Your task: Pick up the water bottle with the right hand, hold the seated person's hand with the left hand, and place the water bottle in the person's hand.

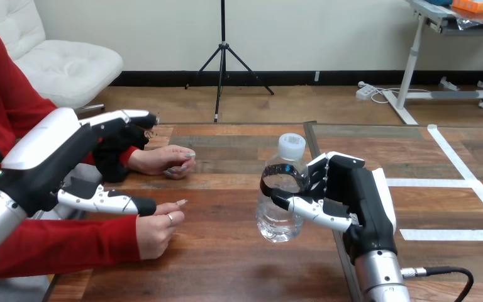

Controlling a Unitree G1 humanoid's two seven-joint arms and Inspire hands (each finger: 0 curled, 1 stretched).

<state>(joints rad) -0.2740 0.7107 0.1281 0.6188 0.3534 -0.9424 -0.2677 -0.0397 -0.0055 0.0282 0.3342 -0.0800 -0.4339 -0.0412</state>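
A clear water bottle with a white cap stands upright at the table's middle. My right hand is shut on it, fingers curled behind its upper part and the thumb across its front. I cannot tell whether its base rests on the wood. The person sits at the left with two hands on the table: the far hand lies loosely closed, the near hand is a loose fist. My left hand hangs open over their forearms, fingers straight above the far wrist. Its thumb tip reaches the top of the near hand.
The wooden table has a dark seam running back from the bottle. White tape lines mark its right part. Bare wood lies between the person's hands and the bottle.
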